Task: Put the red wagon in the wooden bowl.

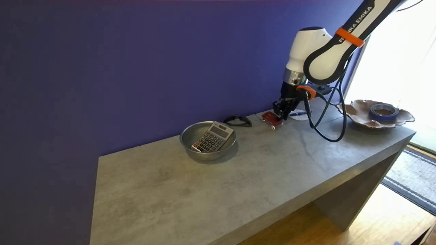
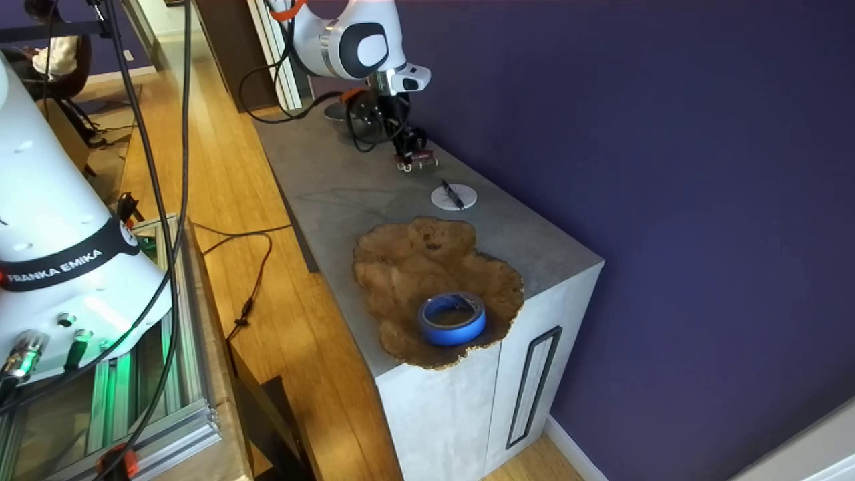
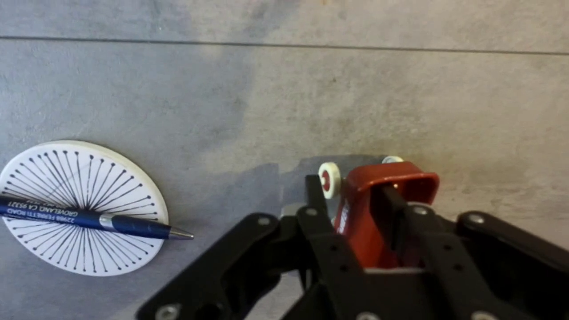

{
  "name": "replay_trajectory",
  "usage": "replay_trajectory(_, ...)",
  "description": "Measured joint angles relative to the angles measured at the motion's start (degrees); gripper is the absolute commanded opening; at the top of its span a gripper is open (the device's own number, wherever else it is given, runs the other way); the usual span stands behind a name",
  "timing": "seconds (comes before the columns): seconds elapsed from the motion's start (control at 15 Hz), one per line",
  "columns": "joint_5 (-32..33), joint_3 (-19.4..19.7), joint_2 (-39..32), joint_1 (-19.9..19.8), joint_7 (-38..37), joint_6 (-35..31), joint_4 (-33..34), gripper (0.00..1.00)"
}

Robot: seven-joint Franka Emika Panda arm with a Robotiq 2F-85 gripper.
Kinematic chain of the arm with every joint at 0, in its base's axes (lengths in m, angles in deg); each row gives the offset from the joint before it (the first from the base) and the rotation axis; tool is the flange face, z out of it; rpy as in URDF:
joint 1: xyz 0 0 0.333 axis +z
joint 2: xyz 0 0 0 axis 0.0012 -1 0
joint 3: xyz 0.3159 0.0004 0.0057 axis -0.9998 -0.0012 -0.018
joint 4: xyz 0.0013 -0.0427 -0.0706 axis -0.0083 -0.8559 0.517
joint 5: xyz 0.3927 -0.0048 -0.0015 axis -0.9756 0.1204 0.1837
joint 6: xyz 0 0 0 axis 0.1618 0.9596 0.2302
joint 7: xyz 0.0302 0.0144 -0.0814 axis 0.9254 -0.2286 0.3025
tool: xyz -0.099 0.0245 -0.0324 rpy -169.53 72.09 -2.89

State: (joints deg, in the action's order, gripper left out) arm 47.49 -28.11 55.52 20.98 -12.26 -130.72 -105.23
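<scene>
The red wagon (image 1: 271,119) has white wheels and stands near the wall; it also shows in an exterior view (image 2: 424,158) and in the wrist view (image 3: 364,235). My gripper (image 3: 350,184) straddles one side wall of the wagon. One black finger is inside the wagon's tray, the other outside beside a wheel. Gaps show between the fingers and that wall, so it is open. The gripper hides part of the wagon in both exterior views (image 1: 282,115) (image 2: 405,159). The wooden bowl (image 2: 394,267), brown and wavy-rimmed, sits at the table's end, also in an exterior view (image 1: 358,112).
A blue tape roll (image 2: 471,331) lies in the wooden bowl. A white round coaster (image 3: 133,186) with a blue pen (image 3: 89,217) lies between wagon and bowl. A metal bowl (image 1: 204,156) holds a calculator (image 1: 213,137). A black item (image 1: 235,118) lies by the purple wall.
</scene>
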Motion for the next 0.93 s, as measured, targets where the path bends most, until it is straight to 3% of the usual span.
replay_trajectory(0.13,0.0,0.4,-0.6,0.5,0.0,-0.2,0.3,0.00)
replay_trajectory(0.6,-0.5,0.2,0.2,0.1,0.0,-2.3,0.2,0.01)
replay_trajectory(0.8,-4.0,-3.5,6.6,-3.7,2.0,-0.9,-4.3,0.01)
replay_trajectory(0.93,-9.3,-7.5,12.5,-8.3,5.8,0.2,-9.4,0.01)
